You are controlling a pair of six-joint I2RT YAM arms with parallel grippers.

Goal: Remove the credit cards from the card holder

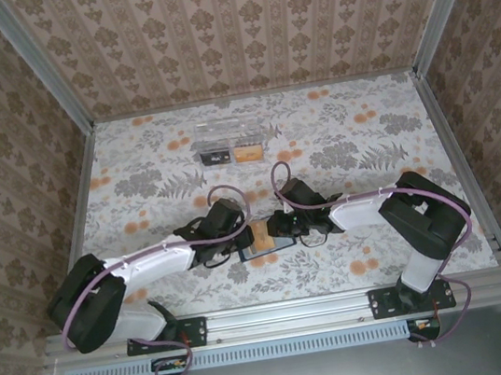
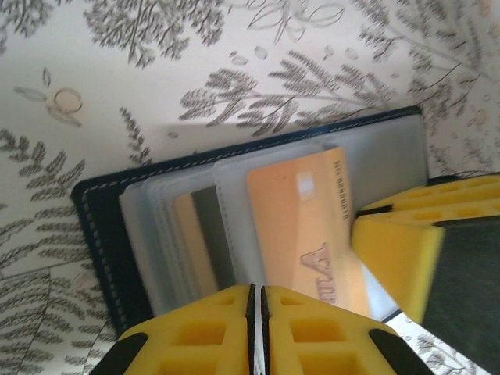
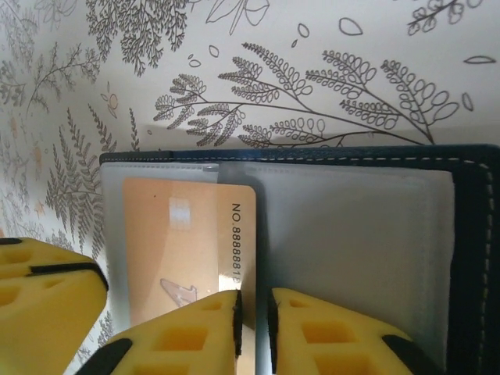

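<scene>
- Found card holder [image 2: 92,234] lying open and flat on floral table [image 1: 365,133], close to the front edge, right between the two arm tips. Navy cover, pale stitching, stack of clear sleeves inside.
- Marked orange card [image 3: 187,234] face up in the top sleeve, number line printed along its right edge. That edge seems to reach past the sleeve mouth toward the middle of the holder.
- Caught second tan card [image 2: 191,250] as a narrow strip in a sleeve lower in the stack. Grey strip beside it, can't tell what.
- Logged left gripper [image 2: 257,301] as closing to a hairline slit at the holder's near edge. Thin pale strip visible through the slit, looks like a sleeve edge of the card holder.
- Logged right gripper [image 3: 254,308] as released. Jaws a little apart, narrow gap straddling the orange card's right edge, no clamp on it visible.
- Noted one right finger [image 2: 398,250] just beside the orange card's corner, and one left finger [image 3: 43,301] at the holder's left end.
- Noted both grippers nearly tip to tip over the holder in the top view.
- Tagged clear plastic box [image 1: 228,132] at the back of the table, well apart from the holder.
- Tagged small dark item [image 1: 217,158] and small orange-tan item [image 1: 247,154] just in front of the box.
</scene>
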